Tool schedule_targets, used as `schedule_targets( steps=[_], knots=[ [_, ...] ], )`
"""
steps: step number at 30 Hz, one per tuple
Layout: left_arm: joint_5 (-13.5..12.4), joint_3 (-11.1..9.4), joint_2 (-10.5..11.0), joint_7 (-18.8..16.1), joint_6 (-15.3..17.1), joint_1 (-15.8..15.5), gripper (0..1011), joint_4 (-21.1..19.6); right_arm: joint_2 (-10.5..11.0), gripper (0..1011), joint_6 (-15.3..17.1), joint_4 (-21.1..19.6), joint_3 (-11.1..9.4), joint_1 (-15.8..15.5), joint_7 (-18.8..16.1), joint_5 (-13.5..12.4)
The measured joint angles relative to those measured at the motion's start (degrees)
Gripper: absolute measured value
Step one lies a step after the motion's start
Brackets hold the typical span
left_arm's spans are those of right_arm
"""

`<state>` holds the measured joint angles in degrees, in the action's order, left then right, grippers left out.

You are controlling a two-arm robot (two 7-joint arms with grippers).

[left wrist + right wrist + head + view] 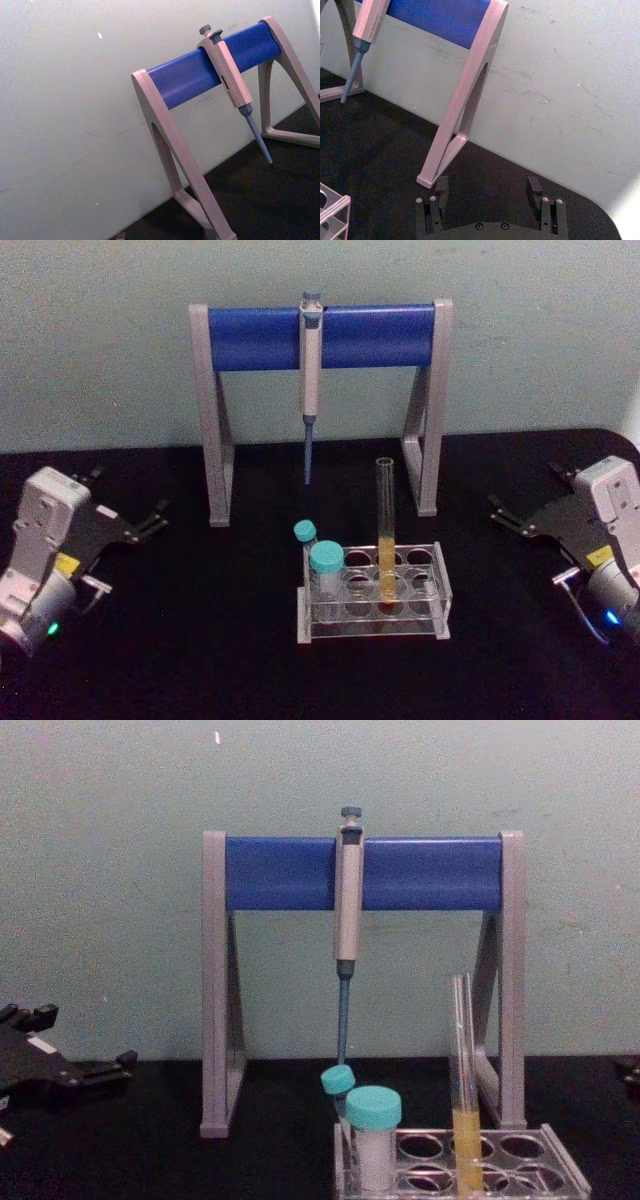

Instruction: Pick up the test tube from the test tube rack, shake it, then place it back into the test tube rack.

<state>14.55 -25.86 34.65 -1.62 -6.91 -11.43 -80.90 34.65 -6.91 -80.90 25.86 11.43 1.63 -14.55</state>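
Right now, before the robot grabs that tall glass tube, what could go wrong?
1. The tube has no cap, and yellow liquid sits in its bottom part, so hard shaking might splash it out.
2. A teal-capped jar stands in the same rack, just left of the tube. The left tool or right tool, both open, could bump it reaching in.
3. The tube is thin and far taller than the rack, so a sideways nudge may tip it.
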Motion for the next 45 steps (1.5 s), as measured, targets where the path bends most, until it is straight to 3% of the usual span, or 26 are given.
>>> schedule_targets(
  steps=[45],
  knots=[
    [0.0,0.0,0.0,0.0,0.0,0.0,1010,0.0,0.0,1000,0.0,0.0,0.0,0.0,0.0,0.0]
  ],
)
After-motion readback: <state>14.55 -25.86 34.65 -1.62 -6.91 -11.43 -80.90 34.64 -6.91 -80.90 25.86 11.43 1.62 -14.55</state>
